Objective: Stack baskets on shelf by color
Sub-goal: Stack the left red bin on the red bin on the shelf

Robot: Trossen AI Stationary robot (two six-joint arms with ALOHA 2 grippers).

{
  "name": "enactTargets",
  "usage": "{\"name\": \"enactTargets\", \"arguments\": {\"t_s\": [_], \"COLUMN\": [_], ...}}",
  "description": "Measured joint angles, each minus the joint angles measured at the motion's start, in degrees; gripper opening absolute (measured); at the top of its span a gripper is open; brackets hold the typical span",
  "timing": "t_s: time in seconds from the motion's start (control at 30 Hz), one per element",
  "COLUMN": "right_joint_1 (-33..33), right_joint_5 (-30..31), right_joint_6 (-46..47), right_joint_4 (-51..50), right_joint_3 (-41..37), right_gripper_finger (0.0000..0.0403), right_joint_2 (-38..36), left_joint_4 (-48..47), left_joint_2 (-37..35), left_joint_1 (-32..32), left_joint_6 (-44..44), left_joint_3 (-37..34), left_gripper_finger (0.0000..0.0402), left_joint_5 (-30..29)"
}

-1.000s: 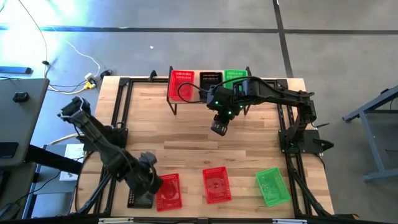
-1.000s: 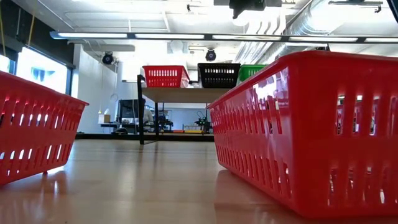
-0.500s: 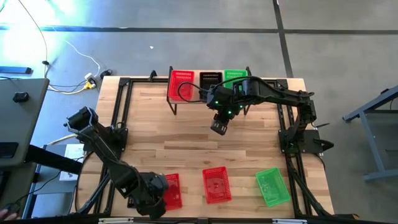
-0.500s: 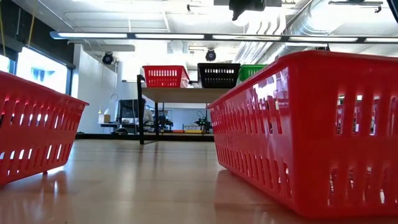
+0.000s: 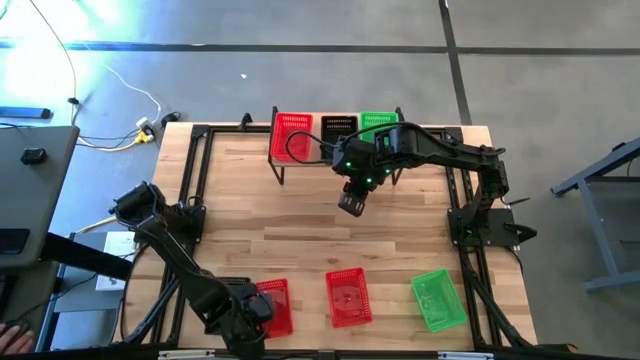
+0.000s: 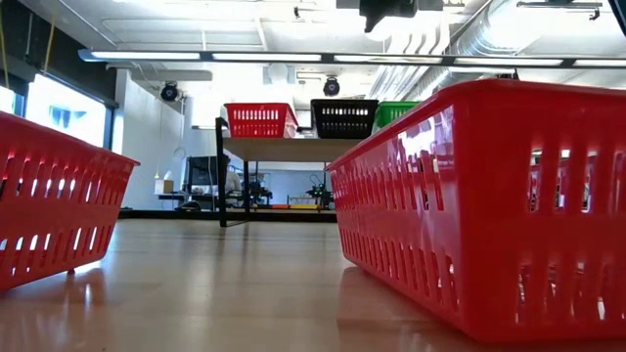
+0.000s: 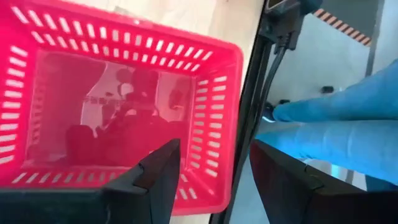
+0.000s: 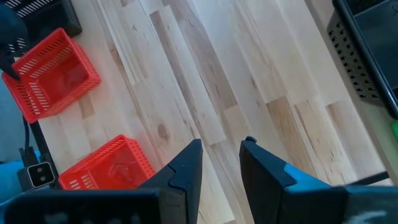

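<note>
The left gripper [image 7: 214,180] is hanging over the near-left red basket [image 5: 271,305] at the tabletop's [image 5: 300,215] front edge, fingers partly open across its wall, holding nothing. The right gripper [image 5: 350,205] is hovering near the shelf [image 5: 335,140], fingers partly open and empty. One red, one black and one green basket are sitting on the shelf.

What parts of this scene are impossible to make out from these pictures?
- High view: left claw, hidden under its own arm.
- High view: how many baskets sit in each stack on the low wooden shelf, seen only from straight above.
- Low view: small green plastic mesh basket on the shelf, partly hidden behind the near red basket.
</note>
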Motion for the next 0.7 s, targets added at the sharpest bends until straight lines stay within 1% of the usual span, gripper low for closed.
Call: {"name": "enactTargets", "arguments": {"t_s": [0.13,0.3,0.53,0.6,0.7], "right_joint_1": [0.0,0.0,0.0,0.0,0.0], "right_joint_5": [0.0,0.0,-0.02,-0.02,-0.02], "right_joint_6": [-0.01,-0.01,-0.03,-0.31,-0.78], "right_joint_4": [0.18,0.19,0.18,0.2,0.2], "right_joint_3": [0.0,0.0,0.0,0.0,0.0], "right_gripper_finger": [0.0094,0.0094,0.0094,0.0094,0.0094], "right_joint_2": [0.0,0.0,0.0,0.0,0.0], "left_joint_4": [0.85,4.18,4.07,5.78,5.75], "left_joint_2": [0.95,2.35,4.32,5.1,6.0], "left_joint_1": [-0.27,-0.53,-0.49,-0.51,-0.51], "left_joint_6": [0.67,2.38,3.19,3.15,2.78], "left_joint_3": [0.04,0.04,-0.04,0.02,0.02], "left_gripper_finger": [0.0181,0.0181,0.0181,0.0181,0.0181], "left_joint_5": [0.33,1.03,0.54,0.92,1.28]}}
